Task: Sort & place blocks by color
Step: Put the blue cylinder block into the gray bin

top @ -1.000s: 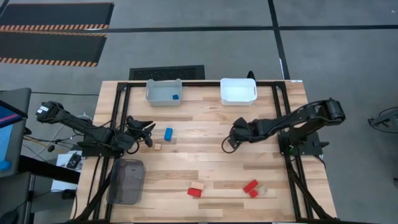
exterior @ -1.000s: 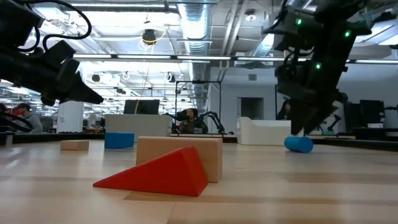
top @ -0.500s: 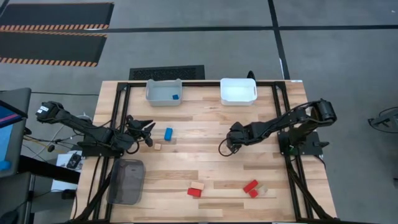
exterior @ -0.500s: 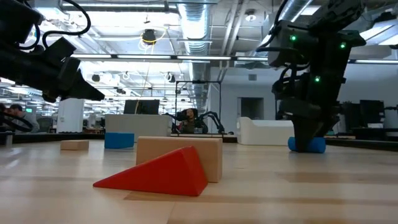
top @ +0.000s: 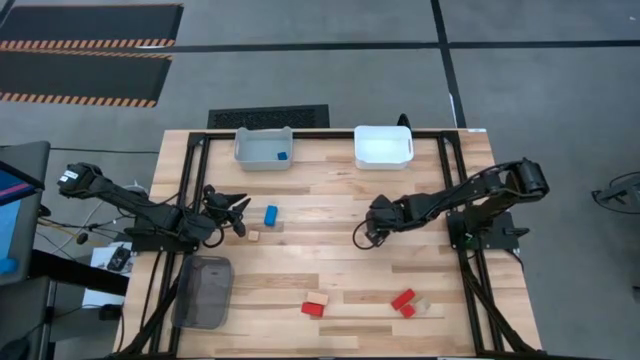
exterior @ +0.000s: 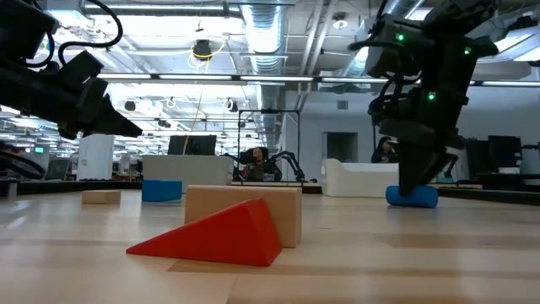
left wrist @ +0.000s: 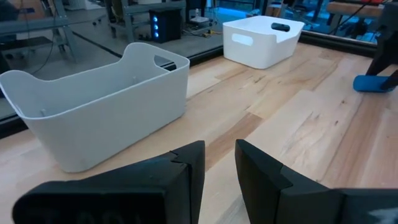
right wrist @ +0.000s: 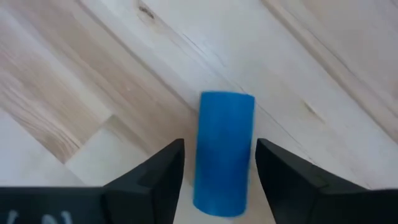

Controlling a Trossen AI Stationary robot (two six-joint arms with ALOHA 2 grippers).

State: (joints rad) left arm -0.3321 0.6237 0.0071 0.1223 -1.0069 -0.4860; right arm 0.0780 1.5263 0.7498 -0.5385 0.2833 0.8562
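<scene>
Right gripper (right wrist: 219,171) straddling small blue wooden cylinder (right wrist: 224,149) on worktop (top: 330,260), fingers apart (not clamping); left gripper (left wrist: 219,163) hovering, narrowly open.

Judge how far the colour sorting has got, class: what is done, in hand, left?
Done: one small blue block lies in the grey bin.
In hand: the right gripper straddles a blue cylinder on the table, fingers apart.
Left: the blue cuboid, tan block and the red pieces lie loose. The left gripper waits, empty.
</scene>
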